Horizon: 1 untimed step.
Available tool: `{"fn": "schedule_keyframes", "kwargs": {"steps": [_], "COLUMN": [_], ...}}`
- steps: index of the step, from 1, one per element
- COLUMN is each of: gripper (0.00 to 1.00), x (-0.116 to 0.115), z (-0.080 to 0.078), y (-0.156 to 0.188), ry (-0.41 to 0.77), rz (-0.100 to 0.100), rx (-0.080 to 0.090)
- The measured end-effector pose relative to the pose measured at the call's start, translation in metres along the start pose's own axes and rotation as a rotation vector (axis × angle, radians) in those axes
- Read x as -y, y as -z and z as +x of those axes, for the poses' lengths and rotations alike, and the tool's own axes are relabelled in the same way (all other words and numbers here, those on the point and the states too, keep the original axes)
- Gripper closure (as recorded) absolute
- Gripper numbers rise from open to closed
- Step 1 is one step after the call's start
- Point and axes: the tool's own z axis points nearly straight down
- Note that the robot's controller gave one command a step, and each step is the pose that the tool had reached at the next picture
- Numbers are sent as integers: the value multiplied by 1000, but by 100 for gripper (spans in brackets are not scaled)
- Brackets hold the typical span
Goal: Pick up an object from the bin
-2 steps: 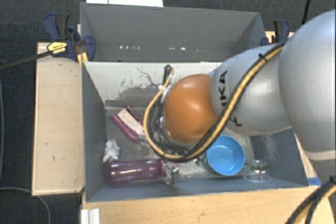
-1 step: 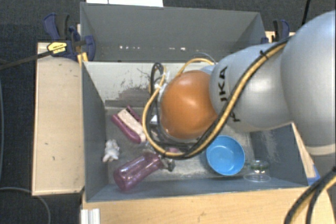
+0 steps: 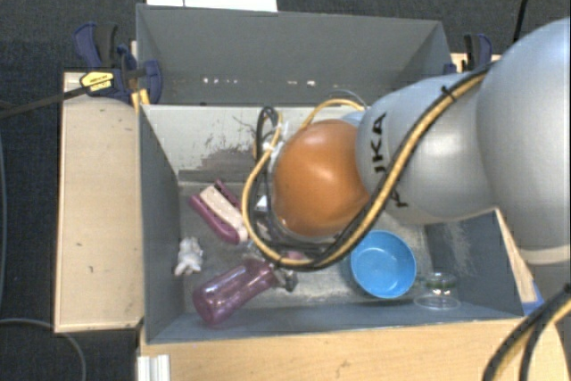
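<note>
I have the arm (image 3: 464, 147) reaching in from the right. Its orange wrist cover (image 3: 317, 178) sits over the middle of the grey bin (image 3: 285, 53), ringed by a loop of black-and-yellow cable (image 3: 252, 192). The gripper (image 3: 285, 268) is below that cover, low over the bin floor, with a dark bit of it peeking out at the cover's near edge. I cannot tell whether it is spread or closed, or whether it has anything. Closest to it is a purple see-through bottle (image 3: 230, 290), lying on its side by the near wall, left of centre, its right end just beside the gripper. Further left lies a small white crumpled thing (image 3: 187, 256), and beyond that a mauve and white oblong thing (image 3: 217, 211) on a slant. Right of the gripper sits a blue bowl (image 3: 384, 265), open side up, with a clear glass-like piece (image 3: 437, 288) in the near right corner
</note>
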Motion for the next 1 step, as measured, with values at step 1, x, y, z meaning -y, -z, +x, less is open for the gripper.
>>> {"fn": "schedule_keyframes", "kwargs": {"steps": [1], "gripper": [100], "x": [3], "z": [-5], "y": [-10], "ry": [11], "rz": [3], "rx": [6]}}
